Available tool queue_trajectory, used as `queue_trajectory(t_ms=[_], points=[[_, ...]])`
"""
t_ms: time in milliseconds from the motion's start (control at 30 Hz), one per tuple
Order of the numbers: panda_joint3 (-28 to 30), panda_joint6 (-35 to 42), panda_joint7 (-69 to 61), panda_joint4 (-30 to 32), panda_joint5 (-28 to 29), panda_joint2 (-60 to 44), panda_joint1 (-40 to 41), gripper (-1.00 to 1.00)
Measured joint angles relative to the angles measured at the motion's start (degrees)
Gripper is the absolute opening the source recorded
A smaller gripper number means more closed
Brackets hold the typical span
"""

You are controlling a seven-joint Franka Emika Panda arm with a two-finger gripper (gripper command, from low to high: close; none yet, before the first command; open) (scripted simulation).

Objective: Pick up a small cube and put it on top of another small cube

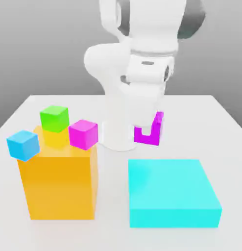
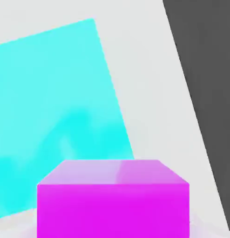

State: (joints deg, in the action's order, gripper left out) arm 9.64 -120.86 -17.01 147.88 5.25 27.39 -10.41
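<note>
Evidently the jaws are clenched on a small magenta cube (image 1: 151, 129) (lifted clear of the tabletop (image 1: 211, 122)), ready for stacking elsewhere.

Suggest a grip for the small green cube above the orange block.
Come straight down and pinch two opposite side faces of the green cube. Its top is free and looks level. The magenta cube crowds it on the exterior view's right, so probably close across the other pair of faces.
</note>
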Motion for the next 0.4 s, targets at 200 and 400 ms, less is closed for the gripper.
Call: queue_trajectory(t_ms=[200,400], points=[[4.7,5.7,1.2,2.4,3.8,8.2,8.7,-1.00],[5.9,-0.6,1.2,6.7,4.6,6.2,9.3,1.00]])
